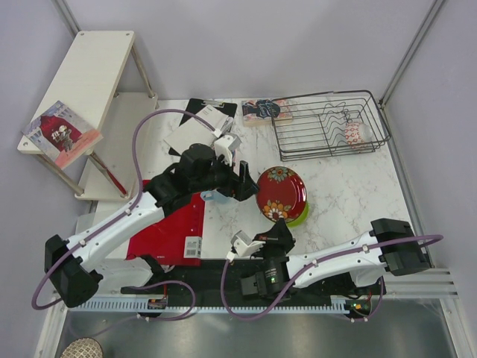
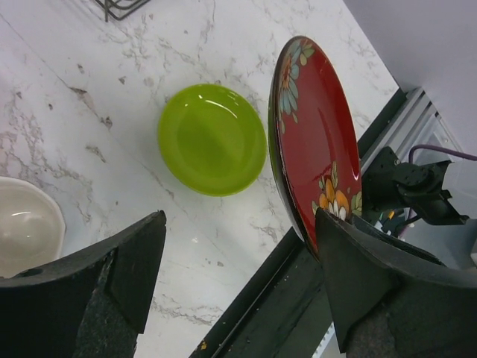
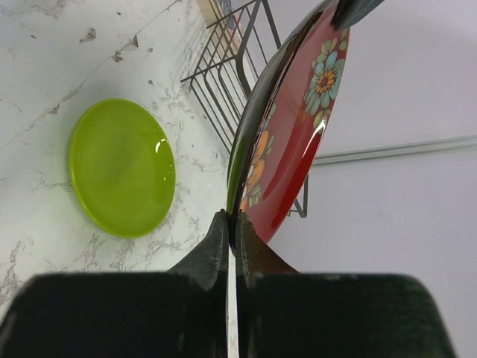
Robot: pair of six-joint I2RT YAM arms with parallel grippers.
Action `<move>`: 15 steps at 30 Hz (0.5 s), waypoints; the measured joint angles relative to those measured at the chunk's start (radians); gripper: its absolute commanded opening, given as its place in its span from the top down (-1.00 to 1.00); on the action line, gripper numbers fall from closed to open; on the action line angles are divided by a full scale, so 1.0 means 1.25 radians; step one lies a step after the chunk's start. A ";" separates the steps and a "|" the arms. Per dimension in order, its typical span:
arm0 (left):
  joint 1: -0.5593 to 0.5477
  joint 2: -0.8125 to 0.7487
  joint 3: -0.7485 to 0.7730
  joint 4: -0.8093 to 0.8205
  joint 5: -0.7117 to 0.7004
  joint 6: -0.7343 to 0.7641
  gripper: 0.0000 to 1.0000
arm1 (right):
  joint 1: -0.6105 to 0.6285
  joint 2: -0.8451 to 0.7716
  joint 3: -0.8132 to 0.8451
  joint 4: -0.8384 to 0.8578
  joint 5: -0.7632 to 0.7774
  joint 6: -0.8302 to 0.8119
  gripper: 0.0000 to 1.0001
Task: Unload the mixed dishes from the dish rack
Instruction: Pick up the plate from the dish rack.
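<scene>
Dark red floral plate (image 1: 280, 194) pinched at rim by right fingers (image 3: 215, 250); left fingers (image 2: 130, 257) spread alongside. Next, likely: lower onto lime-green plate (image 2: 212, 138).

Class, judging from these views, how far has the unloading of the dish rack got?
Done: the lime-green plate lies on the table. In hand: the right hand pinches the dark red floral plate by its rim. Left: a small dish sits in the dish rack.
</scene>
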 measured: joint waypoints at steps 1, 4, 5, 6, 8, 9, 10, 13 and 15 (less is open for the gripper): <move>-0.007 0.011 0.000 0.002 0.000 0.000 -0.67 | 0.000 0.001 0.001 0.000 0.000 0.000 1.00; -0.025 0.039 0.001 0.004 0.001 0.000 -0.53 | 0.002 0.003 0.002 0.000 0.000 0.003 1.00; -0.029 0.047 0.001 0.007 0.001 0.000 -0.37 | 0.003 0.004 0.002 -0.001 0.000 0.005 1.00; -0.032 0.052 0.001 0.009 0.001 0.000 -0.26 | 0.004 0.006 0.002 -0.001 -0.001 0.006 1.00; -0.036 0.059 0.001 0.016 0.005 0.000 0.12 | 0.005 0.009 0.002 0.000 -0.001 0.007 1.00; -0.037 0.060 0.001 0.020 0.011 0.000 0.23 | 0.006 0.009 0.002 0.000 -0.001 0.007 1.00; -0.040 0.060 0.001 0.025 0.016 0.001 0.47 | 0.006 0.009 0.002 0.001 -0.001 0.009 1.00; -0.046 0.060 0.002 0.042 0.027 -0.002 0.97 | 0.009 0.010 0.003 0.002 -0.004 0.009 1.00; -0.046 0.060 0.004 0.057 0.036 -0.010 0.97 | 0.012 0.014 0.004 0.004 -0.002 0.007 1.00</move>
